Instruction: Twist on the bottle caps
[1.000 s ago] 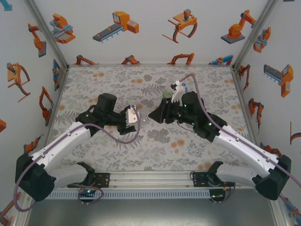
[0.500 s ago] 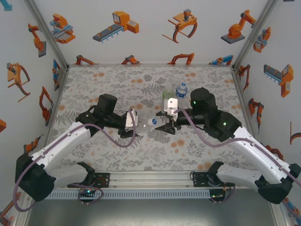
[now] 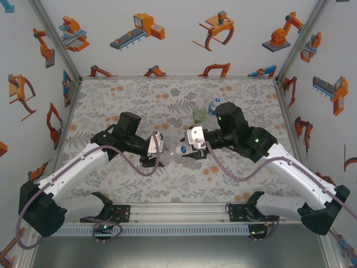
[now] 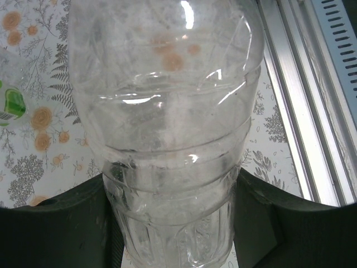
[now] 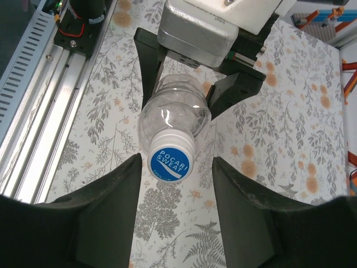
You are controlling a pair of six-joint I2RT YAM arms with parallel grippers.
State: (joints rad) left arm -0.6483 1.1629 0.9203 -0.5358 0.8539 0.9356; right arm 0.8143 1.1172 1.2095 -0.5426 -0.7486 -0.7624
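My left gripper is shut on the lower body of the plain clear bottle, which lies sideways above the mat with its neck toward the right arm. A white bottle cap with a blue printed top sits on that neck. My right gripper faces the cap end-on. It is open, with one dark finger on each side of the cap and a small gap at both. From above, the cap lies between the two grippers. The green-tinted bottle and the blue-label bottle stand behind the right wrist.
The floral mat covers the table. An aluminium rail runs along the near edge and shows beside the fingers. Printed walls close off the left, back and right sides.
The right wrist has turned and the gripper has settled in front of the cap, fingers now clear of it. The left arm moved the bottle a little toward the near edge and turned it slightly.
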